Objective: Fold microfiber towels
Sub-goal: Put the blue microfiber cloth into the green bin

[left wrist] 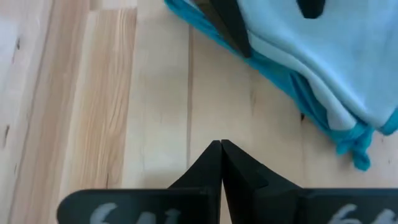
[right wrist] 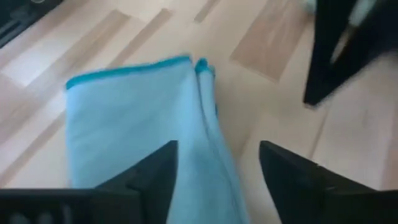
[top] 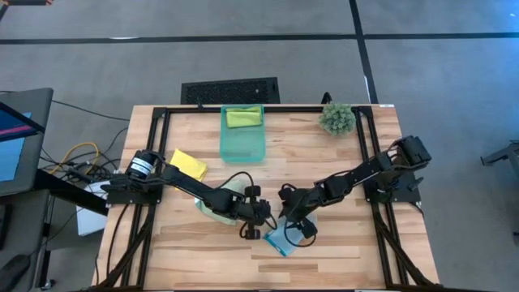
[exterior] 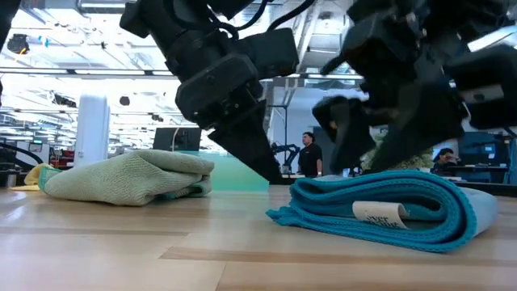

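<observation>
A light blue towel (top: 277, 242) lies folded in several layers near the table's front centre, a white label on its near edge (exterior: 380, 214). My right gripper (right wrist: 217, 158) stands open just above it, one finger over the cloth and one beside it. My left gripper (left wrist: 221, 146) is shut over bare wood just to the left of the blue towel (left wrist: 311, 62) and holds nothing. A pale green towel (exterior: 129, 176) lies bunched on the table under the left arm. A yellow towel (top: 188, 164) lies at the left. A lime green towel (top: 243, 118) rests in the teal bin (top: 243, 146). My right gripper hangs open right over the folded blue towel's top (right wrist: 143, 124), slanting down from the table's right. I cannot tell whether a fingertip touches the cloth.
A small spiky green plant (top: 336, 118) stands at the far right. The teal bin stands at the far centre. Bare wood lies along the near edge and at the right. People show in the room behind the table (exterior: 309, 153).
</observation>
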Controlling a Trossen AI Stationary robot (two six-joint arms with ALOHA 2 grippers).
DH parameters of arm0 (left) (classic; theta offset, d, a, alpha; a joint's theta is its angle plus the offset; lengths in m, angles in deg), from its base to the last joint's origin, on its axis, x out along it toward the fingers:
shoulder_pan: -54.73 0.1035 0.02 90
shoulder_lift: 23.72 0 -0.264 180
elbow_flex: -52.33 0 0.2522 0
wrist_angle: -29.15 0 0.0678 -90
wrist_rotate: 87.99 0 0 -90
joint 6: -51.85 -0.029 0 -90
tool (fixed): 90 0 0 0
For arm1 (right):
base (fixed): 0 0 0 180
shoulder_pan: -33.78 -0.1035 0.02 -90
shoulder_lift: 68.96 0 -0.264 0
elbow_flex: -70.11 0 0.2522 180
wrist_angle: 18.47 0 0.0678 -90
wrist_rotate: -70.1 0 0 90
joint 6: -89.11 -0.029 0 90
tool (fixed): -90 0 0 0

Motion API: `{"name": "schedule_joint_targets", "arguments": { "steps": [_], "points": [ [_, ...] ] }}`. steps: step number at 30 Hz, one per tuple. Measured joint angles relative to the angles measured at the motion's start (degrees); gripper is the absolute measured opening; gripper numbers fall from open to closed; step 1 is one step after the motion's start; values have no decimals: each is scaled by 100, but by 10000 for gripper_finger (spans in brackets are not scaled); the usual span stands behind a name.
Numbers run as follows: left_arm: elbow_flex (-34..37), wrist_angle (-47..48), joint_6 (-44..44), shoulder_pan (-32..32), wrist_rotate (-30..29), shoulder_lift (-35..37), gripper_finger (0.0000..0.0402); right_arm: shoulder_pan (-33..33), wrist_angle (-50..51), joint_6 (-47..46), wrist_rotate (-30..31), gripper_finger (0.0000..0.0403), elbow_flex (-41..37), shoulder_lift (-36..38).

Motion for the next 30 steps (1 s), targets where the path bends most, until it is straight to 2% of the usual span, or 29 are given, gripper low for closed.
{"name": "schedule_joint_targets", "arguments": {
  "steps": [3, 7, 10, 15, 21, 25, 30],
  "points": [
    [0, 105, 33, 0, -3, 2, 0, 28, -449, 168, -7, 264, 18, -418],
    [0, 305, 168, 0, -27, 2, 0, 139, -456, 248, -40, 261, 189, -825],
    [-1, 428, 178, -41, -123, 28, 0, 239, -214, 234, -170, 230, 278, -934],
    [0, 982, 495, -133, -281, 267, 0, 320, -6, 235, -425, 137, 292, -995],
    [-4, 2071, 1174, -533, -1519, 896, 0, 250, 69, 267, -489, 26, 291, -988],
    [-4, 2768, 1771, -1009, -2378, 1327, 0, 212, 37, 199, -387, 24, 263, -911],
    [-4, 3399, 2559, -1690, -3303, 1772, 0, 215, 348, -70, 26, 35, 270, -474]
  ]
}}
